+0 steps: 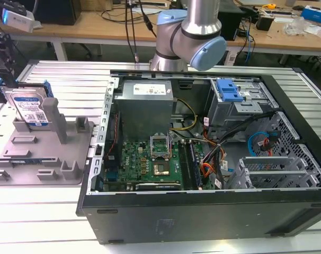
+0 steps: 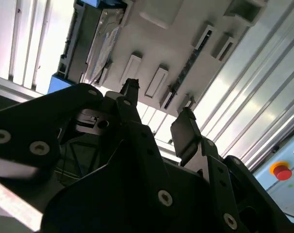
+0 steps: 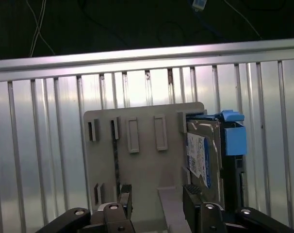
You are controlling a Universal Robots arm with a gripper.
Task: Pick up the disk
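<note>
Gripper [image 3: 156,198] open, empty, 2 fingers [image 3: 191,194] spread over grey tray [image 3: 137,165]. Disk [image 3: 201,158] stands on edge beside their line; I should centre across its flat faces, avoiding blue rails [image 3: 234,138].

The disk [image 1: 29,108], silver with a white-and-blue label and blue rails, stands on edge in the grey tray [image 1: 49,159], nine o'clock in the exterior view.
</note>
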